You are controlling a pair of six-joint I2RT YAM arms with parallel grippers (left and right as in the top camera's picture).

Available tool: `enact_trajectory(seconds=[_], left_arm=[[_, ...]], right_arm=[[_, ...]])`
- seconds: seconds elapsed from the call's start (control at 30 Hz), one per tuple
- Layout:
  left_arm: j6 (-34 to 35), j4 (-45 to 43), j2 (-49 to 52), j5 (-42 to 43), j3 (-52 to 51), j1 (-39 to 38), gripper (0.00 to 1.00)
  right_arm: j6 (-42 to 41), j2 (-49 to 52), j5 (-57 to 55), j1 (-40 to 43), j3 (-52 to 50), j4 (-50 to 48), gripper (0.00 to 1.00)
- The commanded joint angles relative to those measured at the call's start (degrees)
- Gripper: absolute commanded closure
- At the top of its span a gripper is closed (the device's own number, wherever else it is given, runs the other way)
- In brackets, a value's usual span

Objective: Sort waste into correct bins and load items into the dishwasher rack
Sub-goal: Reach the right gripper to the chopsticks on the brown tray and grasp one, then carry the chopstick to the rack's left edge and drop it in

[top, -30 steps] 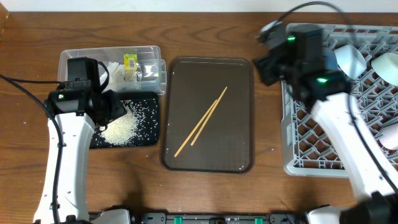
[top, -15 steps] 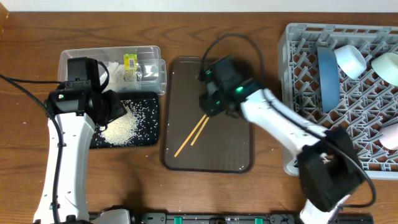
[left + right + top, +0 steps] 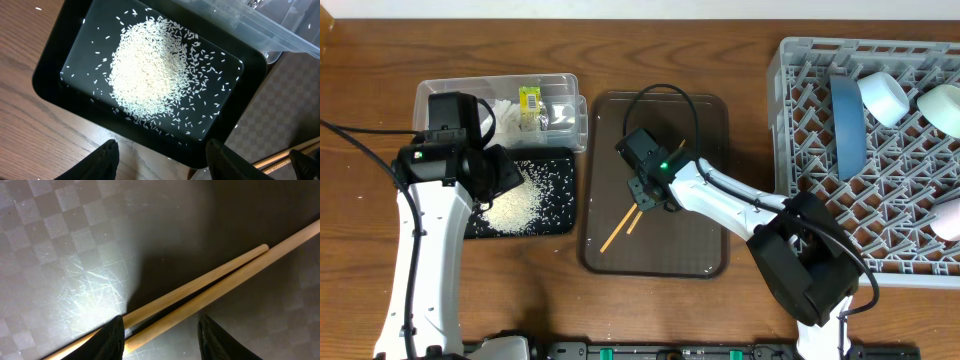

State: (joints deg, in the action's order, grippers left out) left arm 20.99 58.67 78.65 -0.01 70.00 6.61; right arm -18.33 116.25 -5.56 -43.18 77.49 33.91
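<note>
Chopsticks straddled by right gripper at frame centre.
Its jaws are spread, nothing pinched; left gripper, also spread, is held above rice at left.

Overhead, the right gripper covers the middle of the thin wooden chopsticks; the grey lattice plastic rack runs off frame right.

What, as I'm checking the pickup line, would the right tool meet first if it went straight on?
The chopsticks, most likely. They lie on the brown tray, in line with the gap of the right tool. They are very close.
</note>
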Motion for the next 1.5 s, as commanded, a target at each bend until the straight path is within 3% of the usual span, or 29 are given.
enact_trajectory(seconds=[0.0, 0.37, 0.57, 0.83, 1.07, 1.27, 1.47], left_arm=[[0.33, 0.24, -0.04, -0.44, -0.02, 0.22, 0.41], [0.33, 0.24, -0.04, -0.46, -0.02, 0.22, 0.41], [0.33, 0.42, -0.04, -0.44, -0.02, 0.22, 0.41], [0.33, 0.42, -0.04, -0.46, -0.02, 0.22, 0.41], [0.33, 0.61, -0.04, -0.44, -0.02, 0.22, 0.41], [0.33, 0.61, -0.04, -0.46, -0.02, 0.22, 0.41], [0.35, 0.61, -0.04, -0.44, -0.02, 0.22, 0.41]], right_arm=[[-1.75, 1.20, -1.57, -0.66, 0.28, 0.76, 0.55], [-3.87, 1.53, -3.48, -0.33, 0.28, 6.10, 0.59], [-4.59, 1.53, -3.43, 0.24, 0.28, 7.61, 0.87], [-6.95, 1.53, -3.50, 1.42, 0.28, 10.25, 0.98], [-6.45, 1.20, -4.94, 6.01, 0.59, 10.69, 0.99], [6.84, -4.35, -3.80, 10.29, 1.84, 12.59, 0.99], [11.98, -14.73, -3.21, 15.56, 2.12, 15.72, 0.99]])
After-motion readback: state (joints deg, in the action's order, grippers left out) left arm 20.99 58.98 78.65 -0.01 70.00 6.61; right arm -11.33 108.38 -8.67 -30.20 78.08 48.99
